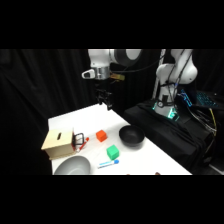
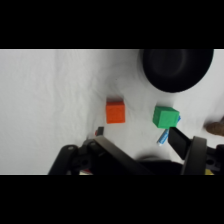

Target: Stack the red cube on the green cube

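Observation:
The red cube [image 1: 101, 135] sits on the white table [image 1: 90, 120] near its middle, and the green cube [image 1: 113, 152] lies a short way nearer the front edge, apart from it. My gripper [image 1: 106, 102] hangs well above the back part of the table, behind both cubes and holding nothing. In the wrist view the red cube [image 2: 115, 111] is left of centre and the green cube [image 2: 165, 116] is to its right, both lying beyond my gripper [image 2: 135, 134]. It stands open, with one dark finger [image 2: 181, 142] showing near the green cube.
A black bowl [image 1: 131, 136] stands right of the cubes and fills the top right of the wrist view [image 2: 177, 67]. A wooden box [image 1: 59, 142], a thin red stick [image 1: 85, 142] and a grey bowl [image 1: 72, 166] lie left. A blue-and-white pen [image 1: 108, 163] lies by the green cube.

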